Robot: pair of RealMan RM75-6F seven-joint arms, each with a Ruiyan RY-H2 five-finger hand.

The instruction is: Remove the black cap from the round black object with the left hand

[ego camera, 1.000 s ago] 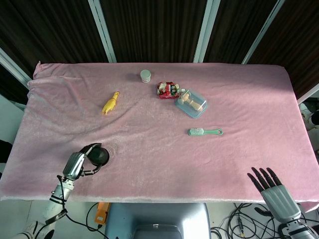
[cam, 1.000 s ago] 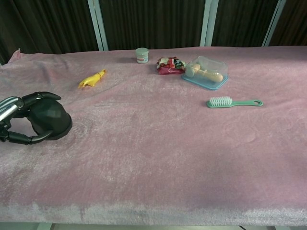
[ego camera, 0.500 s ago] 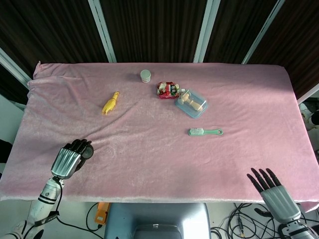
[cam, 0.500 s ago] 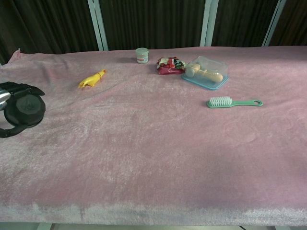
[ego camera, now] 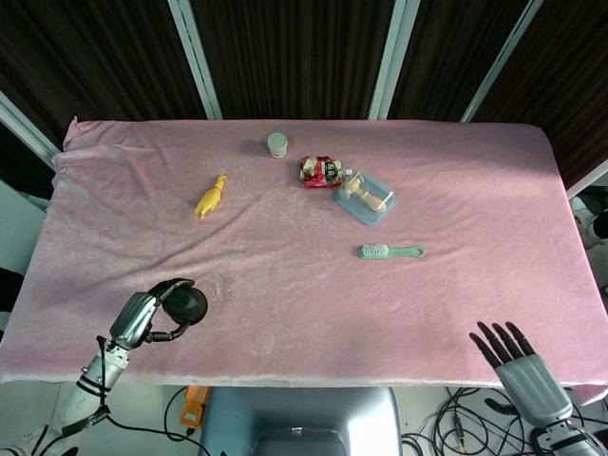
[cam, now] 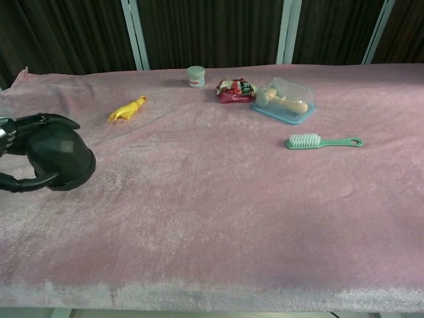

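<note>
The round black object (ego camera: 186,304) (cam: 61,161), a faceted dome, is near the front left corner of the pink cloth, held well above it. My left hand (ego camera: 141,319) (cam: 18,154) grips it from the left, with fingers curled over its top and under its near side. I cannot make out a separate black cap on it. My right hand (ego camera: 518,366) hangs off the front right edge of the table, fingers spread and holding nothing; the chest view does not show it.
A yellow toy (ego camera: 211,197) (cam: 127,109) lies behind the left hand. At the back middle are a small jar (ego camera: 276,144), a red packet (ego camera: 319,171) and a clear box (ego camera: 365,197). A green brush (ego camera: 389,251) (cam: 322,141) lies right of centre.
Half a second ago my left hand had the black object raised and tilted, flat face toward the chest camera. It is still held up in the air, dome up, close to where it was one second ago.
</note>
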